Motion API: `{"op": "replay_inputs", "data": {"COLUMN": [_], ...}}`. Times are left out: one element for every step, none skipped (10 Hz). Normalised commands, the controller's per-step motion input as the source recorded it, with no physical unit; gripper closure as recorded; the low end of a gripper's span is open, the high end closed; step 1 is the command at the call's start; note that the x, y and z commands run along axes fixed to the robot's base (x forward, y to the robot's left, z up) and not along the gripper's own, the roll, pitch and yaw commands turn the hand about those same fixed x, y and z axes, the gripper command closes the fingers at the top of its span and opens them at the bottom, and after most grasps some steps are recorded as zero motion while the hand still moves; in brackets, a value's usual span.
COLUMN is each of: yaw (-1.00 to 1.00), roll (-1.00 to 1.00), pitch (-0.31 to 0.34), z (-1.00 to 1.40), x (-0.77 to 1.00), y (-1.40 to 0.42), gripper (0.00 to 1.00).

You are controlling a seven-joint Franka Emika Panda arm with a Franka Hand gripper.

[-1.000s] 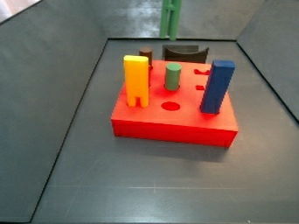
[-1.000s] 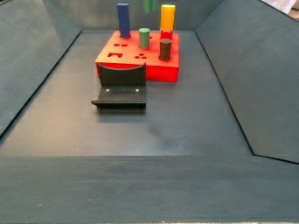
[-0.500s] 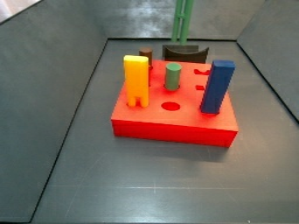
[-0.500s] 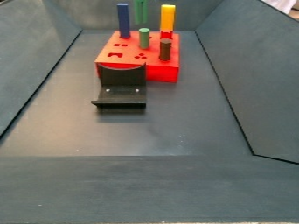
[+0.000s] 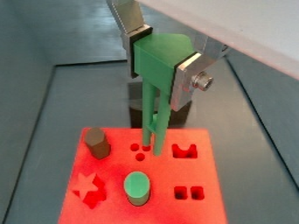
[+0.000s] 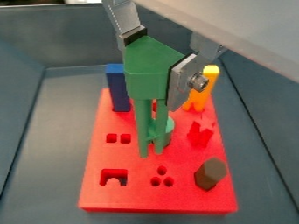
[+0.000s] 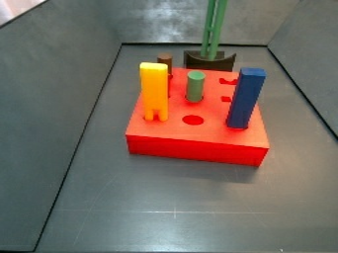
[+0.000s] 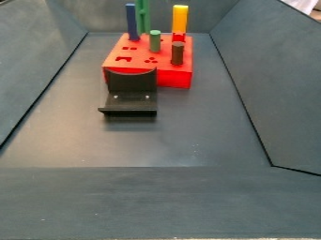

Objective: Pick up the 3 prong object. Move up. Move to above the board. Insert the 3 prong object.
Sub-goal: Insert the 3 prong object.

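My gripper [image 5: 163,61] is shut on the head of the 3 prong object [image 5: 156,105], a slender bright-green bar. Its prongs hang just above the red board [image 5: 163,171], near the three small round holes. In both wrist views the silver fingers clamp its head from two sides, as at my gripper [image 6: 156,66]. In both side views only the bar [image 8: 143,17] shows, dropping in from above [image 7: 212,30] over the far part of the board [image 7: 199,143], and beside the blue block. The gripper itself is out of both side views.
On the board stand a yellow block [image 7: 154,89], a blue block [image 7: 244,97], a short green cylinder [image 7: 195,86] and a small dark block [image 6: 211,172]. The dark fixture [image 8: 129,94] stands on the floor next to the board [image 8: 175,78]. Grey walls enclose the floor.
The green bar has come down and moved sideways above the board. Nothing on the board has moved.
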Motion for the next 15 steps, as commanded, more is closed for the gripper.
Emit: {"op": "replay_inputs", "data": {"yaw": [-0.73,-0.67,-0.66,-0.63,-0.44,-0.29,-0.13,-0.04,0.0,0.0,0.0,0.0,0.0,0.0,-0.01], "roll": [0.0,0.0,0.0,-0.01,-0.07,-0.08,-0.06,0.0,0.06,0.15,0.32,0.33,0.25,0.07,0.03], "pitch": [0.0,0.0,0.0,0.0,-0.213,-0.246,-0.094,0.0,0.011,0.019,0.057,0.113,0.116,0.0,-0.011], "z": [-0.33,-0.32,-0.35,-0.4,-0.45,-0.37,-0.12,0.0,-0.06,-0.12,-0.21,-0.23,-0.14,-0.2,-0.28], "x": [0.0,-0.01,-0.05,-0.23,-0.57,-0.43,0.02,0.35,0.36,0.23,0.0,0.0,-0.02,-0.12,-0.12], "y": [0.26,0.31,0.31,0.3,0.29,0.35,0.13,-0.03,-0.26,-0.39,-0.17,-0.04,0.05,-0.06,-0.25], "gripper": [1.0,1.0,1.0,1.0,1.0,1.0,1.0,1.0,1.0,1.0,1.0,1.0,1.0,1.0,1.0]}}
